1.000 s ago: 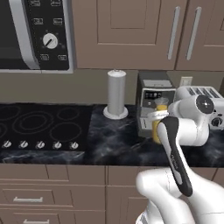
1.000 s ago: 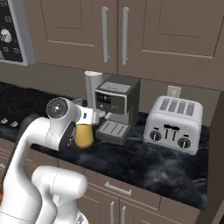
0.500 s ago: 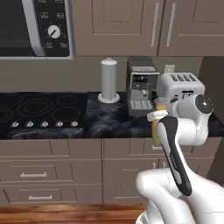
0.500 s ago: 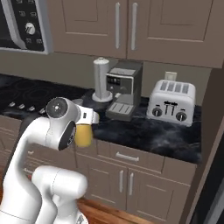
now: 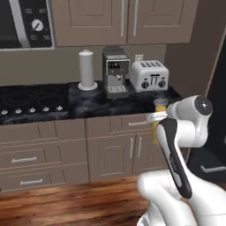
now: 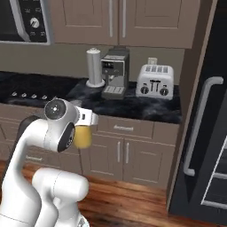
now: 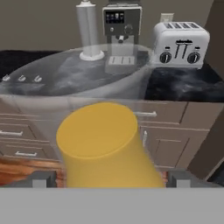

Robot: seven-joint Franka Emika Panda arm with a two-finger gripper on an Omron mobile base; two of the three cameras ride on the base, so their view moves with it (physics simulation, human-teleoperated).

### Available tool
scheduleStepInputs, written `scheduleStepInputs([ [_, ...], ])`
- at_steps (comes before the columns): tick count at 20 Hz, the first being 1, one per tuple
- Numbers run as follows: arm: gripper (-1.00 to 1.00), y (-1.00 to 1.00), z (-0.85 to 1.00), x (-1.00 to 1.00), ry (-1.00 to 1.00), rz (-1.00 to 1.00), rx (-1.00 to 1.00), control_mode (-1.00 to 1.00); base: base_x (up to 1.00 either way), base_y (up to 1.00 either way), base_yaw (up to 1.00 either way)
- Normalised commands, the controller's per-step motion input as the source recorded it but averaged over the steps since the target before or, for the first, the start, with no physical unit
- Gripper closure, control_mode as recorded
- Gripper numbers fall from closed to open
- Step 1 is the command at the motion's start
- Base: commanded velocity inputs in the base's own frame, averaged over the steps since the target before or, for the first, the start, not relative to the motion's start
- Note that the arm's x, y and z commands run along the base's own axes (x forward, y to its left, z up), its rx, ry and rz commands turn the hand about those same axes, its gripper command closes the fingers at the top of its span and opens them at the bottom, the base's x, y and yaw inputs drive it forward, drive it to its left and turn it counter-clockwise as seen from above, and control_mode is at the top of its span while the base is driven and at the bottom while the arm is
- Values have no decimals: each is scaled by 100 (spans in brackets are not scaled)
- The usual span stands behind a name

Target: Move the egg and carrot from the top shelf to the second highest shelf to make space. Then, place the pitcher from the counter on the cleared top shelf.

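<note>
Holding the pitcher (image 7: 105,144) between wide-set jaws, the tool (image 7: 107,177) hangs off the counter (image 6: 133,106); in the right base view the dark fridge (image 6: 204,133) stands at three o'clock.

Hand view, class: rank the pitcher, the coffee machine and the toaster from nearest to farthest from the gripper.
1. The pitcher, between the fingers of the gripper, in front of the camera.
2 and 3. The coffee machine, back centre of the counter, and the toaster, back right: too close to call.
</note>
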Motion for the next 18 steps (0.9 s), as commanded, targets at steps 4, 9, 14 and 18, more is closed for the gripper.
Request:
scheduleStepInputs([
  [4, 100, 0, 0, 0, 0, 0, 0, 100, -70, -18, -49],
  [9, 100, 0, 0, 0, 0, 0, 0, 100, -57, -21, -54],
  [14, 100, 0, 0, 0, 0, 0, 0, 100, -22, -45, -51],
  [18, 100, 0, 0, 0, 0, 0, 0, 100, 1, -66, -31],
])
